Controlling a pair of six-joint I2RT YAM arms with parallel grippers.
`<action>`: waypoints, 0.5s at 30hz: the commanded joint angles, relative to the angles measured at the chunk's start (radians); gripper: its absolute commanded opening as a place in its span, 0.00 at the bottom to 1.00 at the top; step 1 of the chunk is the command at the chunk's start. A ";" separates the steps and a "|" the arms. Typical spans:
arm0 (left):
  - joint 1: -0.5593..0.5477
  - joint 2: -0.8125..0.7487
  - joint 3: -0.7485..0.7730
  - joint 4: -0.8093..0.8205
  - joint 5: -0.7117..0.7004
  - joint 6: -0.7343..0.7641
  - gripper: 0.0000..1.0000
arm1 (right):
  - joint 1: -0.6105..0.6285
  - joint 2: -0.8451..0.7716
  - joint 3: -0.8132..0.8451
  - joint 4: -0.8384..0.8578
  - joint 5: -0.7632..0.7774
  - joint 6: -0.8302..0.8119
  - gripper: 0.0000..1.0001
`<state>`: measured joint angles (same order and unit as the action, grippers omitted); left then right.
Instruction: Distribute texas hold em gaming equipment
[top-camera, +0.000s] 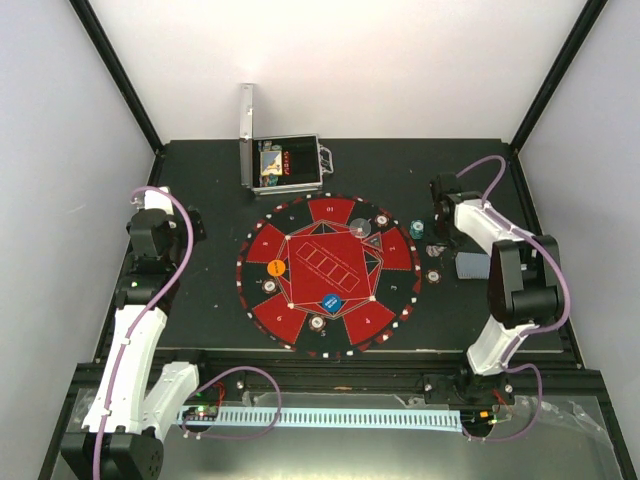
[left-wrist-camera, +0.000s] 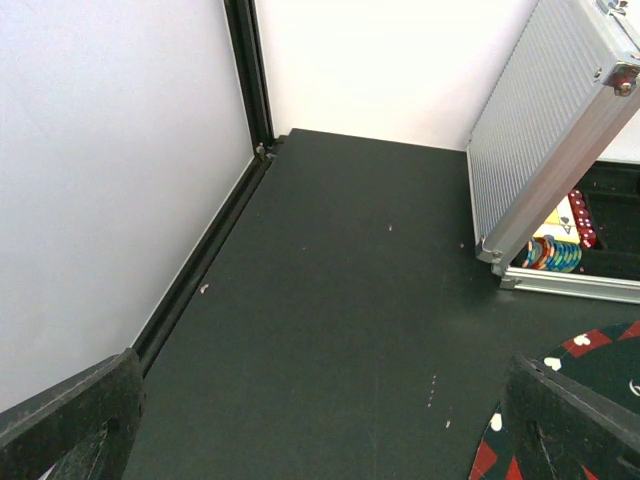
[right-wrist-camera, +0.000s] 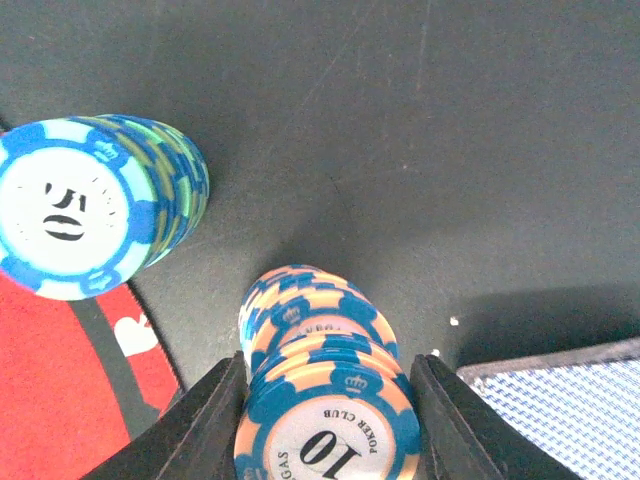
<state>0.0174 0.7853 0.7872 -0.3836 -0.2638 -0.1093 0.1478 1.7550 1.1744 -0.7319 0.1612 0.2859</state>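
Note:
My right gripper (right-wrist-camera: 325, 425) is shut on a stack of orange-and-blue "10" chips (right-wrist-camera: 320, 340), one finger on each side. The stack's lower chips are offset from the upper ones, down near the black table. A teal "50" chip stack (right-wrist-camera: 95, 205) stands to its left at the mat's edge, and it also shows in the top view (top-camera: 416, 229). Grey-blue-backed cards (right-wrist-camera: 560, 395) lie to the right. My right gripper (top-camera: 441, 228) is beside the mat's right edge. My left gripper (left-wrist-camera: 330, 445) is open and empty over bare table at the far left (top-camera: 192, 226).
The round red-and-black mat (top-camera: 300, 250) holds an orange disc (top-camera: 277, 268), a blue disc (top-camera: 333, 304), a clear disc (top-camera: 362, 228) and small chip stacks (top-camera: 316, 323). The open silver case (top-camera: 285, 165) stands behind it, with chips (left-wrist-camera: 553, 253) inside. Another chip stack (top-camera: 434, 275) lies right of the mat.

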 joint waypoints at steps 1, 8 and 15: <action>-0.005 -0.010 0.025 0.021 0.005 -0.001 0.99 | 0.002 -0.099 0.034 -0.055 -0.005 -0.018 0.35; -0.005 -0.009 0.026 0.019 0.009 0.000 0.99 | 0.141 -0.202 0.001 -0.117 -0.006 0.003 0.35; -0.004 -0.009 0.025 0.019 0.011 -0.003 0.99 | 0.519 -0.261 -0.118 -0.117 -0.022 0.093 0.35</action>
<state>0.0174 0.7853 0.7872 -0.3836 -0.2634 -0.1093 0.4965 1.5299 1.1191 -0.8196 0.1555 0.3153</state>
